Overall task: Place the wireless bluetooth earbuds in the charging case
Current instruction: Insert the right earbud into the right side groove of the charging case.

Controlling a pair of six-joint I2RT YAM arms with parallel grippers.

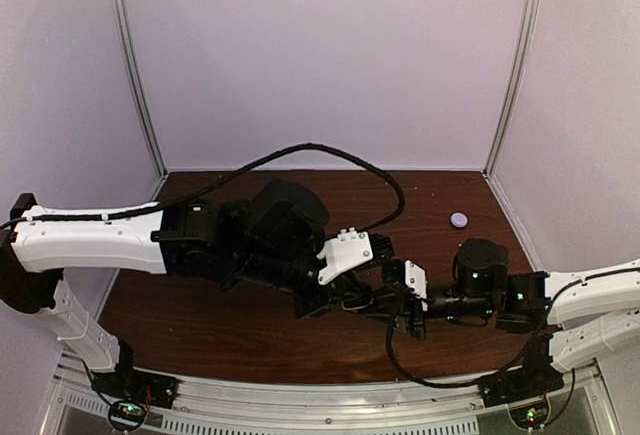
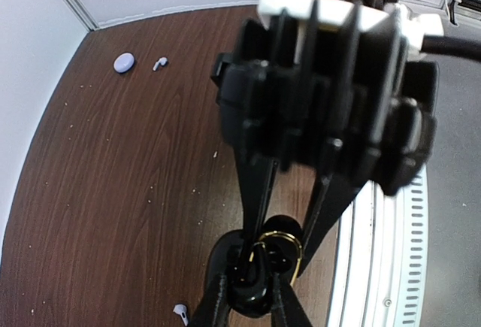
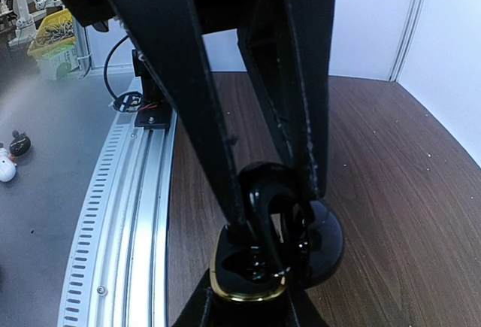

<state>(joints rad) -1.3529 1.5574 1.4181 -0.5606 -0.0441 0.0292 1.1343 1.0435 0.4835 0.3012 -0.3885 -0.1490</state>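
Jaws of left gripper [image 2: 252,293] and right gripper [image 3: 248,304] clamp the open charging case [image 3: 255,270] lengthwise between them

Both arms reach inward — left gripper [image 2: 252,308] and right gripper [image 3: 252,312] meet tip-to-tip, jaws narrowed

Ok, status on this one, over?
Left gripper shut on charging case. Right gripper tips at its open mouth, hold unclear. White earbud loose far side, second white earbud near case. Nothing seen blocking.
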